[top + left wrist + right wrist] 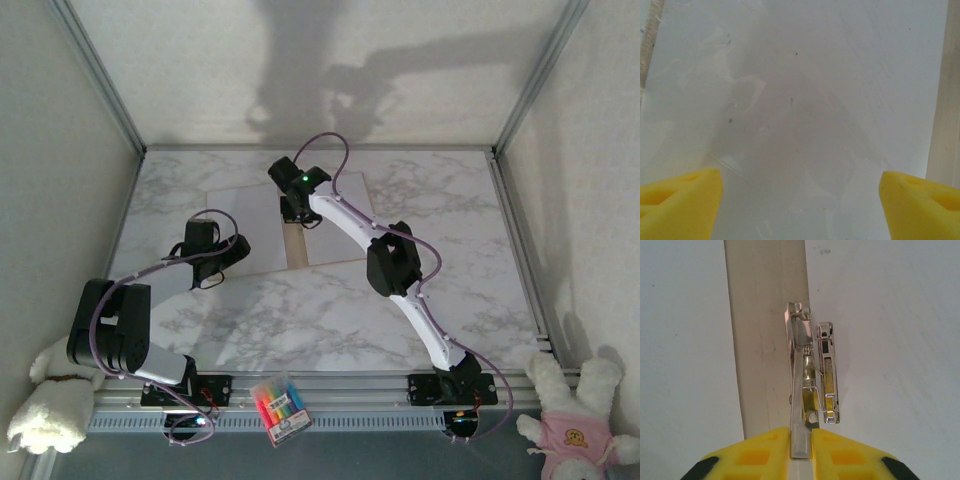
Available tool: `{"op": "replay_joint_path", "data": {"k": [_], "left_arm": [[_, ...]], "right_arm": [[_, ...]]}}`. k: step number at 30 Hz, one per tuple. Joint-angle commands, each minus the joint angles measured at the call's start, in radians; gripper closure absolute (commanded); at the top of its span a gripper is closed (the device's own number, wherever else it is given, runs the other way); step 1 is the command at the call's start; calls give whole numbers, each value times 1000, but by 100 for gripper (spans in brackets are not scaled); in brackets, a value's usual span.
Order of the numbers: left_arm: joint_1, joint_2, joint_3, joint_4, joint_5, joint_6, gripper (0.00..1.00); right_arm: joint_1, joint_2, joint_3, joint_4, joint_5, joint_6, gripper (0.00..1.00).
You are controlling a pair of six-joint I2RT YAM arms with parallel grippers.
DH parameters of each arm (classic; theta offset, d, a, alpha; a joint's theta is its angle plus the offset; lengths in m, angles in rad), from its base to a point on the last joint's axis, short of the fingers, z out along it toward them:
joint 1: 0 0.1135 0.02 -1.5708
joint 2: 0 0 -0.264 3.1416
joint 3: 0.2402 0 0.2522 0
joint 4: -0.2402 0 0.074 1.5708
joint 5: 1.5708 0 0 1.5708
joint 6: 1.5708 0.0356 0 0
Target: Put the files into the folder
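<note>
The brown folder (295,245) lies open mid-table, its tan spine (765,340) bare between white files (245,225) on its leaves. A metal clip (827,375) sits at the spine, with its lever (799,380) standing on edge. My right gripper (801,440) is shut on that lever, reaching from the right over the spine (298,212). My left gripper (222,262) hovers above the left file (805,100), yellow fingers wide apart (800,205) and nothing between them. A tan folder edge (945,125) shows at the right of the left wrist view.
A pack of coloured markers (278,408) lies at the near rail between the arm bases. Plush toys sit at the near left (60,400) and near right (580,420) corners. Metal frame rails (510,230) border the marble table.
</note>
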Motion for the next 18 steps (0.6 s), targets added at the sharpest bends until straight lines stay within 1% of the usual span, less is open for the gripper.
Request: {"op": "replay_joint_path", "data": {"k": [1, 4, 9, 13, 18], "left_arm": [[6, 10, -2, -11, 15, 13, 18], [8, 15, -2, -11, 18, 13, 18], [7, 19, 0, -13, 20, 13, 18], [6, 21, 0, -13, 22, 13, 18], [7, 23, 0, -13, 21, 13, 18]], "right_arm": [[-8, 19, 32, -8, 3, -6, 83], [-8, 19, 35, -9, 3, -9, 83], [-9, 19, 46, -10, -3, -12, 72], [-8, 20, 58, -13, 0, -13, 71], [-12, 24, 59, -14, 1, -9, 73]]}}
